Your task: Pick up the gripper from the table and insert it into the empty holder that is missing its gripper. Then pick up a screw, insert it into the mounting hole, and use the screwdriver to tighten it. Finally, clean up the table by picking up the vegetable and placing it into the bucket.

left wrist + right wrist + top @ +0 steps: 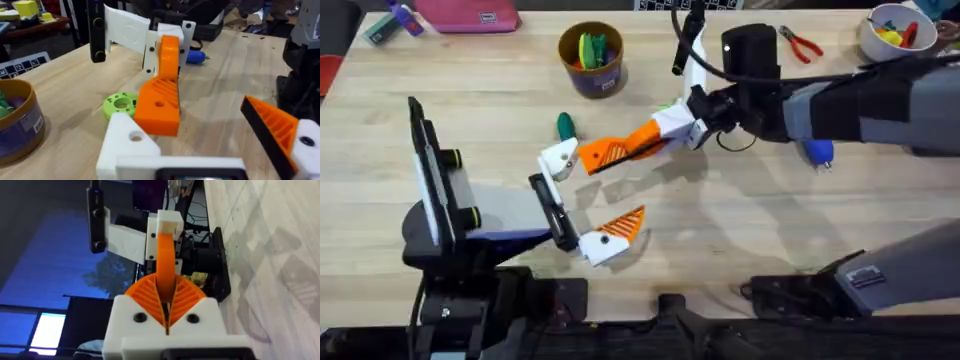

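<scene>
Wooden surface (pixel 740 220) under both arms. My right tool (pixel 692 128) is closed on the gripper (pixel 620 149), the orange ridged wedge, holding it out leftward so its tip meets the empty white holder (pixel 558 158) of the left tool (pixel 582 202), whose fingers stand wide apart (the near one carries its own orange pad (pixel 622 225)). I see the vegetable (pixel 565 126) just beyond the holder, the bucket (pixel 591 58) farther back, and the screwdriver (pixel 817 152) partly under my right arm.

A pale wooden table (pixel 760 230) with plank seams fills the room's foreground, dark clutter beyond its far edge.
</scene>
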